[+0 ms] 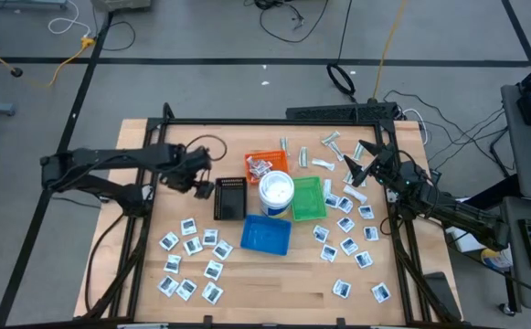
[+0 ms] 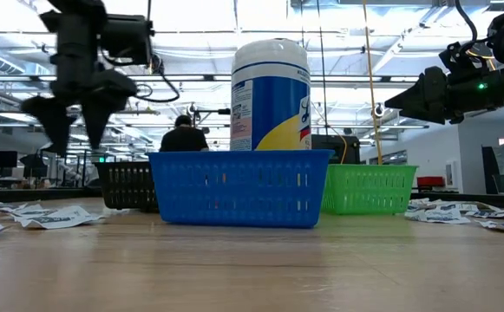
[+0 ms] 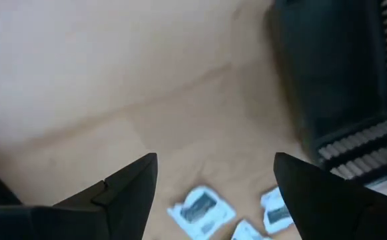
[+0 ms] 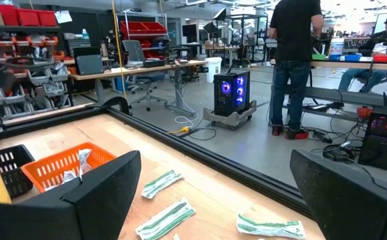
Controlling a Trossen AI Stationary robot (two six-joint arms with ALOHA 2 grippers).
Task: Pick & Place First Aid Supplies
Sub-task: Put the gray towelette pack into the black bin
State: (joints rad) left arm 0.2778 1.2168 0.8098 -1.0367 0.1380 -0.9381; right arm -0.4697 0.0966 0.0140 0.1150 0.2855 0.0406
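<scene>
High view: white square packets lie scattered flat on the table, one cluster at front left, another at front right. Narrow wrapped strips lie at the back right, long axes at mixed angles. Orange tray holds a few packets. Left gripper is above bare wood beside the black tray; right gripper is over the strips.

Low view: left gripper hangs clear of the table, fingers pointing down, spread, nothing between them. Blue tray fronts the white tub.

Left wrist view: fingers apart, empty; three packets flat below.

Right wrist view: fingers wide apart, empty; strips lie flat near the table's back edge.
</scene>
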